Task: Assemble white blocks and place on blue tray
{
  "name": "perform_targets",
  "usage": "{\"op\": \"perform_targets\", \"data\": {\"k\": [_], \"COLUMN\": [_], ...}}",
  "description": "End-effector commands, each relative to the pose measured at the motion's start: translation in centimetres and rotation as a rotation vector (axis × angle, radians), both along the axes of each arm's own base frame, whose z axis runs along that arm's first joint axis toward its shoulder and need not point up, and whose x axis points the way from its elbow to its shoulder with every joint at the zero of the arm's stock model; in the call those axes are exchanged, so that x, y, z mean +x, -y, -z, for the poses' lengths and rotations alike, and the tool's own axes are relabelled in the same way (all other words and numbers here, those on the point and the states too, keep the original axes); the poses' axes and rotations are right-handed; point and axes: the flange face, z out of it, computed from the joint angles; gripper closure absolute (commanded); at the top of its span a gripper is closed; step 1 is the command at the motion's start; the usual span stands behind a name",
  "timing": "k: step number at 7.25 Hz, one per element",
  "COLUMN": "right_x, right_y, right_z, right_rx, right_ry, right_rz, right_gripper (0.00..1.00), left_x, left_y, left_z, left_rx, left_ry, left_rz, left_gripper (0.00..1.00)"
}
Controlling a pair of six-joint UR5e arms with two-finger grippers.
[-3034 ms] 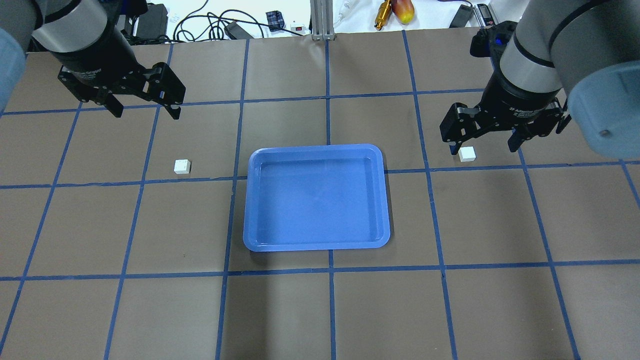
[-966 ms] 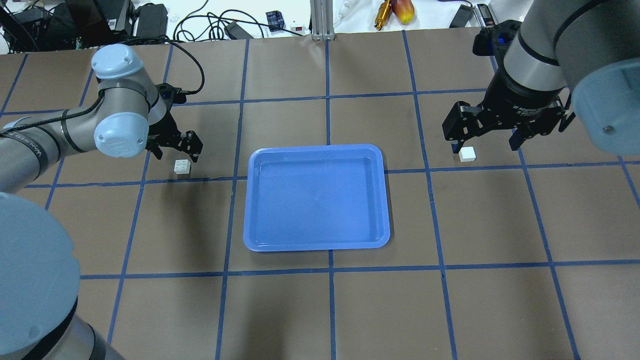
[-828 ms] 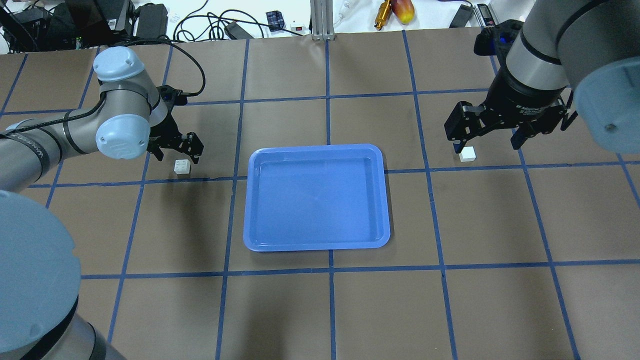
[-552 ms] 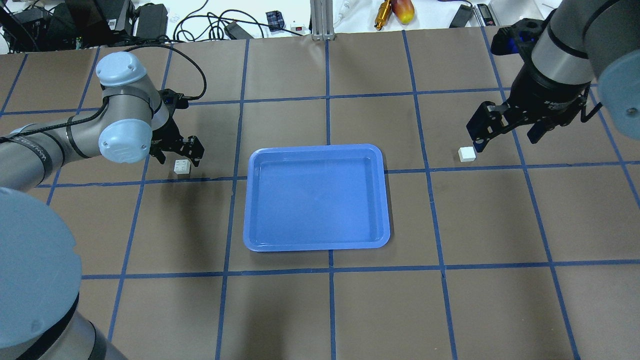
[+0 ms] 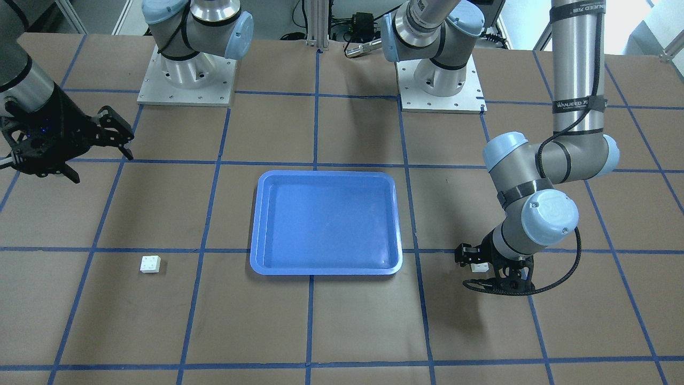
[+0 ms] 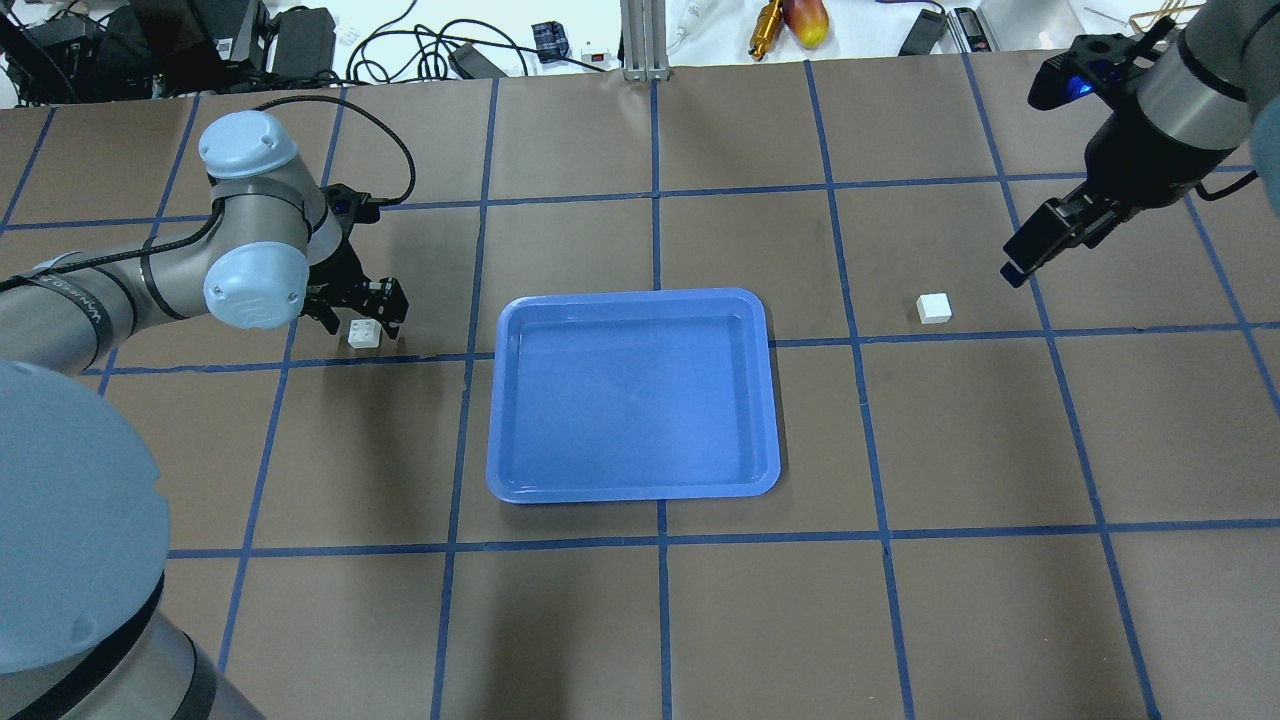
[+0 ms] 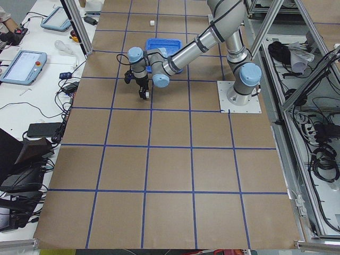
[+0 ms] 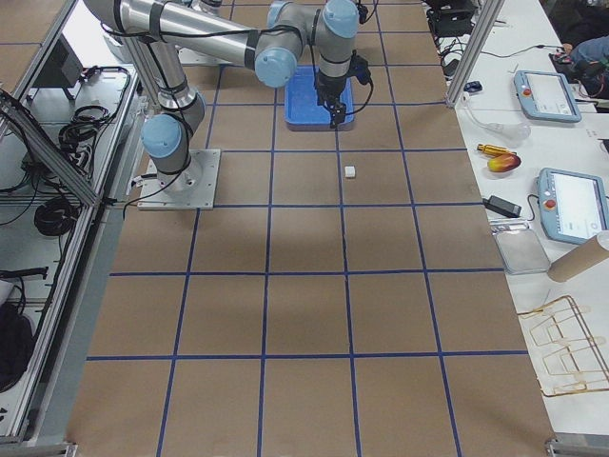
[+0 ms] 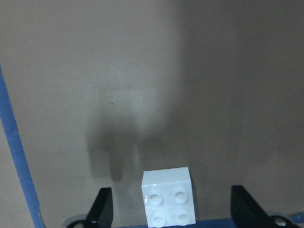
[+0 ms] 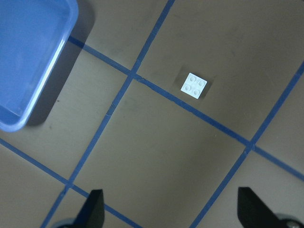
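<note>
Two white blocks, the left-hand block (image 6: 363, 333) and the right-hand block (image 6: 933, 308), lay well apart on the table (image 6: 640, 620). One was on either side of the blue tray (image 6: 632, 294), so each arm had a brick of its own to fetch before any joining could be done. Nothing lay in the tray.

The left gripper (image 6: 365, 326) was low at the table with its jaws spread, and the left-hand block sat between them, roughly centred. In the left wrist view a strip of bare table showed between the brick and each of the fingers (image 9: 102, 209), so nothing was gripped. The brick stood studs up and nearly square to the jaws. That probably explained the pose: flat pads closing on two flat side walls should keep it level, with the studs free for mating. The tray lay off to this gripper's right, clear of its fingers.

The right gripper (image 10: 172, 211) hung high over the table, its jaws wide apart and empty. The right-hand block was far below and ahead of it, studs up, beside a blue tape line, and a corner of the tray lay further off to one side. From that height it looked poised to sight the brick, not to take it.

I judged the task barely begun. Closing on the left-hand block seemed the step in hand, and an off-centre squeeze might skid or twist so light a piece.
</note>
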Motion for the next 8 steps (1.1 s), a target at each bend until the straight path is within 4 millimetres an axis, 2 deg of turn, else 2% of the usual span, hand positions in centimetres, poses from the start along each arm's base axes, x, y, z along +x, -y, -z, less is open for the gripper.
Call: {"op": "perform_targets", "data": {"k": [1,2,3,4,5,6,8], "right_x": [-3.7,-5.0,-5.4,-5.5,-5.6,-5.8,-7.5], "right_y": [2.3,3.2,4.1,5.3,6.3,7.2,8.2], "right_z": [3.8,5.4,6.6,8.5,9.9,12.2,17.2], "right_rx": [-0.053,-0.081,-0.128,-0.161,-0.223,-0.258,-0.308], "right_ry": [0.124,0.174,0.161,0.198,0.249,0.299,0.393], "right_rz": [-0.307,-0.413,-0.526,-0.569,-0.636,-0.735,-0.863], "right_gripper": [0.0,0.0,0.0,0.0,0.0,0.0,0.0], "left_x": [0.0,0.1,0.1,-0.2,-1.5,-3.6,-11.8], "left_y": [0.1,0.3,0.6,0.7,1.2,0.6,-1.0], "left_z": [0.0,-0.4,-0.8,-2.1,-4.2,-5.1,-7.5], "left_rx": [-0.002,-0.009,-0.019,-0.041,-0.062,-0.027,-0.051], "left_ry": [0.0,0.001,0.001,-0.006,-0.085,-0.11,-0.087], "left_rz": [0.002,0.006,-0.001,-0.005,-0.024,-0.051,-0.087], "left_gripper": [0.64,0.69,0.69,0.69,0.69,0.69,0.69]}}
